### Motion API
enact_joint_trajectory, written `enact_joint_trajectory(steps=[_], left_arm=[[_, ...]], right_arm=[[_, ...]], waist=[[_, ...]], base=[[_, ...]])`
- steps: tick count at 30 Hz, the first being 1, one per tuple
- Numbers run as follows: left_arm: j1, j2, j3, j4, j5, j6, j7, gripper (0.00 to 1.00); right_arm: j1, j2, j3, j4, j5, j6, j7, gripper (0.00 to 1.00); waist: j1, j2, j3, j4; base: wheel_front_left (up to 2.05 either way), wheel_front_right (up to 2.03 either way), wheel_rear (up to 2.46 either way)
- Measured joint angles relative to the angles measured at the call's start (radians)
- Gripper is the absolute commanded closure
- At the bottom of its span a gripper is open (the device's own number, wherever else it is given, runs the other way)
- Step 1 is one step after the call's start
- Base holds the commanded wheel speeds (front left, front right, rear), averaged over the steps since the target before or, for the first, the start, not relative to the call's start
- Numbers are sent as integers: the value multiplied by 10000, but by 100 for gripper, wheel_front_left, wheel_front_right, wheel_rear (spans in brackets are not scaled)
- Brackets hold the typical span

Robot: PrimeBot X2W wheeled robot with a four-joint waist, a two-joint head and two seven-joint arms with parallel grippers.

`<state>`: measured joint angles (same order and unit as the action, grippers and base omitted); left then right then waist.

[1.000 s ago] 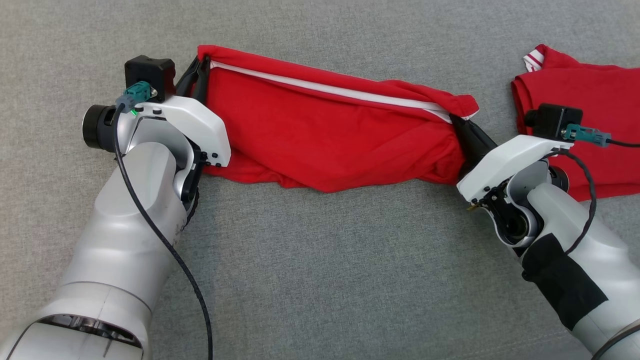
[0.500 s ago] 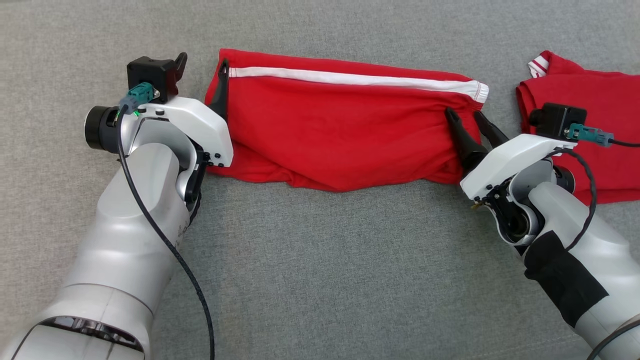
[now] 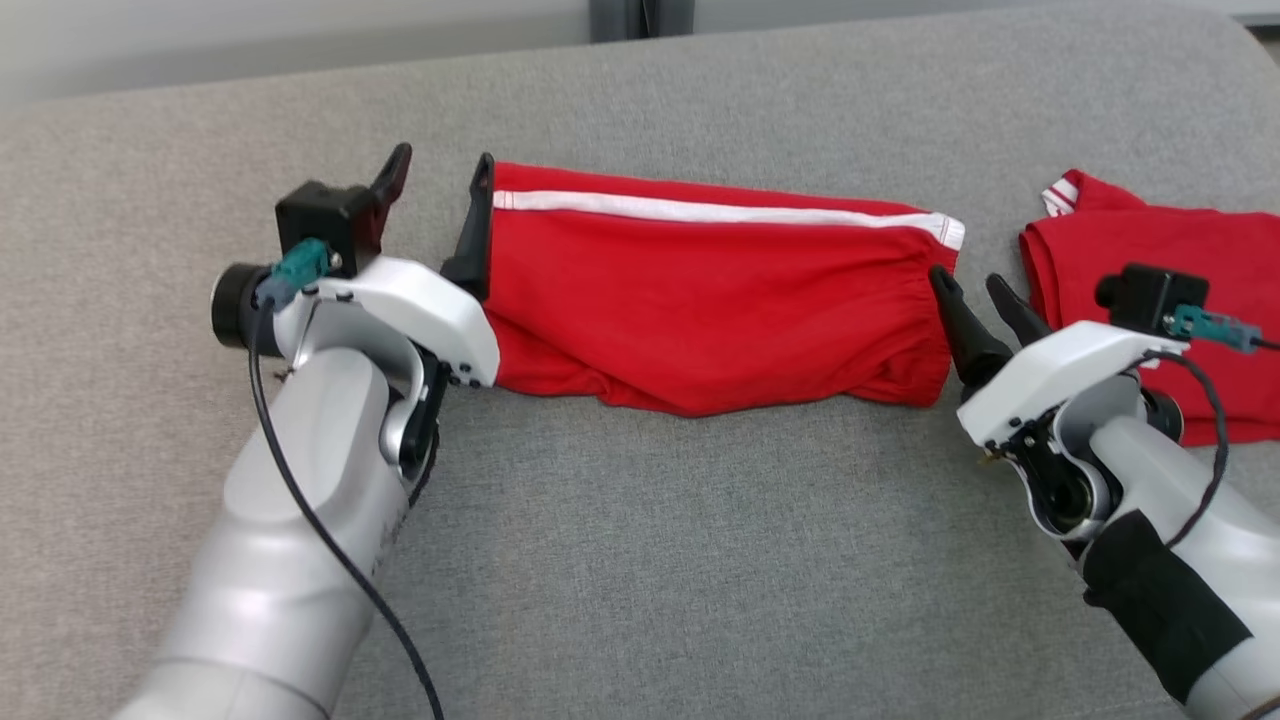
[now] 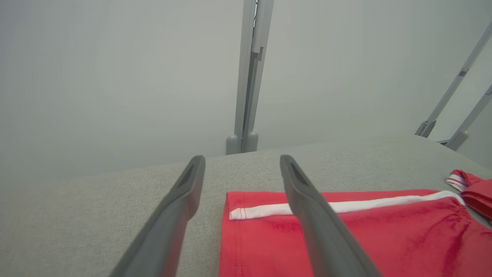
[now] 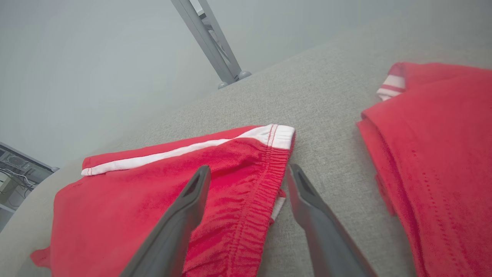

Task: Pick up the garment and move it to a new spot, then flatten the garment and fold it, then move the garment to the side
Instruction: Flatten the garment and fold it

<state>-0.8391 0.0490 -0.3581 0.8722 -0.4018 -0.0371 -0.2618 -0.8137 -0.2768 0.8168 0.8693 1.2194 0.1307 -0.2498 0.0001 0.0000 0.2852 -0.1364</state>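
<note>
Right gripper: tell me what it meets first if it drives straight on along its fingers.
The right gripper, open, would probably meet the elastic waistband of the red shorts first: it lies just ahead between the fingers, with grey cushion beyond. Depth is unclear.

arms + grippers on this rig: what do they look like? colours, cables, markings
The left forearm and right forearm are silver-grey, with white wrist shells. The left gripper and right gripper each have two long dark tapered fingers, plus a black camera block with a teal connector and black cable. The right forearm also wears a black wrap.
</note>
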Motion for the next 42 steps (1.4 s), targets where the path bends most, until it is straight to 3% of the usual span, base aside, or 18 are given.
enact_joint_trajectory(steps=[12,22,34,42], left_arm=[[3701,2,654,-3279,686,115,0,0],[6104,-6,792,-4569,606,163,0,0],[6732,-2,627,-5206,736,203,0,0],[6460,0,407,-5461,690,190,0,0]], right_arm=[[2168,-251,-606,-846,771,0,-90,0],[3477,155,-917,-1172,1862,0,54,0],[3973,650,-1379,-1091,3028,0,426,0],[3335,763,-1705,-345,3162,0,376,0]], waist=[[0,0,-1370,378],[0,0,-2187,754],[-1,0,-2438,1191],[-1,0,-2013,1372]], base=[[0,0,0],[0,0,0],[0,0,0],[0,0,0]])
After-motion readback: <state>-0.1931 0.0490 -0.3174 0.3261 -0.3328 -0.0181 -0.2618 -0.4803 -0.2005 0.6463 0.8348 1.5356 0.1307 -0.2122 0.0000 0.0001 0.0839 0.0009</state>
